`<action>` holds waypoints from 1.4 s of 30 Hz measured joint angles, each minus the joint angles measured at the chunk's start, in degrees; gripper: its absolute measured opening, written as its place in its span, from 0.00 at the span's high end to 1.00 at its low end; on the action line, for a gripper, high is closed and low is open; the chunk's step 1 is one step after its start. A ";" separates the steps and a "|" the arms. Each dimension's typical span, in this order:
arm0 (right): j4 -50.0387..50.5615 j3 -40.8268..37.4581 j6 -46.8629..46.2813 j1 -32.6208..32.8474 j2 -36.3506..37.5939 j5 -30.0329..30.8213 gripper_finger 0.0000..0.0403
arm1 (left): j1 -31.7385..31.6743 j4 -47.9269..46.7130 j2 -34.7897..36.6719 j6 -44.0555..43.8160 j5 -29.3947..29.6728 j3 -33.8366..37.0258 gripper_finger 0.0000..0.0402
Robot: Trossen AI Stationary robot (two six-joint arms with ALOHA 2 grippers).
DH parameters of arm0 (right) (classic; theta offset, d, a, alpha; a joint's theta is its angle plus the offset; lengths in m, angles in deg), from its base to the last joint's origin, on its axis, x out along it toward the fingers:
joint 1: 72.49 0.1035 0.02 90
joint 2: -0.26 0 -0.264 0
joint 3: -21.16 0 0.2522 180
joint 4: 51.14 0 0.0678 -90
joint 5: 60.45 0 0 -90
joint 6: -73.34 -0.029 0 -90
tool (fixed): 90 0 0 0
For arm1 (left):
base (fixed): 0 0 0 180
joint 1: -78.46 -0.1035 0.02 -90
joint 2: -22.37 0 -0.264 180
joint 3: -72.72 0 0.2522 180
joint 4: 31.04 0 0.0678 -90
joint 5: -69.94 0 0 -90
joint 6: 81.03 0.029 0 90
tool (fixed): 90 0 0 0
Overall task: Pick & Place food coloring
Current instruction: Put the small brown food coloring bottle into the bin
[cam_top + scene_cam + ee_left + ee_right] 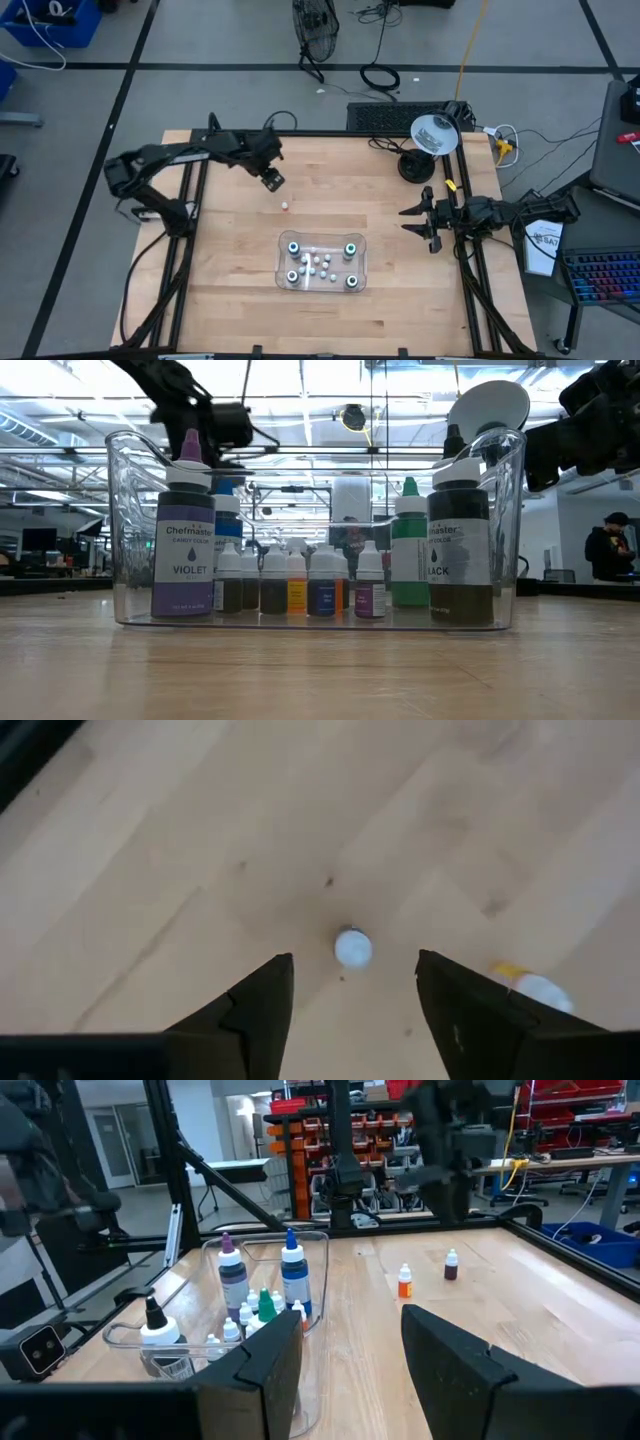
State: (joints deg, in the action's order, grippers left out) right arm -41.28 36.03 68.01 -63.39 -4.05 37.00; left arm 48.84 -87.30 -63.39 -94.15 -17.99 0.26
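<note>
A clear tray point(362, 262) stands on the wooden table with food coloring bottles upright in it: big ones at the corners, such as violet point(185, 545) and black point(460, 550), and several small ones point(297, 582) between. Two small bottles stand loose on the table beyond the tray, an orange one point(404, 1281) and a dark one point(451, 1265). My left gripper point(352, 1010) hangs open above the white-capped dark bottle point(352, 947), pointing steeply down and touching nothing. The orange bottle point(530, 986) shows beside one finger. My right gripper point(420, 221) waits open at the right edge.
A desk lamp point(430, 140) with a round black base stands at the far right corner, with cables behind it. Bare wood lies on every side of the tray and around the two loose bottles. A person point(607, 550) sits in the room beyond the table.
</note>
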 joint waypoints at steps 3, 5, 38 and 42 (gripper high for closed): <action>-0.09 0.00 0.00 0.00 0.02 0.00 0.60 | -0.50 1.22 -3.29 2.07 -0.06 -0.04 0.43; -0.11 0.00 0.01 -0.02 0.02 0.00 0.60 | -0.54 2.32 -5.24 3.21 -0.08 0.17 0.41; -0.15 0.00 0.01 0.01 0.02 -0.02 0.60 | -0.30 4.50 -14.58 8.48 -0.51 0.29 0.53; -0.15 0.00 0.01 0.00 0.02 -0.02 0.60 | -0.25 4.01 -14.58 8.48 -0.52 0.28 0.54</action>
State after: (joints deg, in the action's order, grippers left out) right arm -41.43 36.03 68.02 -63.39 -4.03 36.97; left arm 48.59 -83.29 -77.96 -85.67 -18.51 0.54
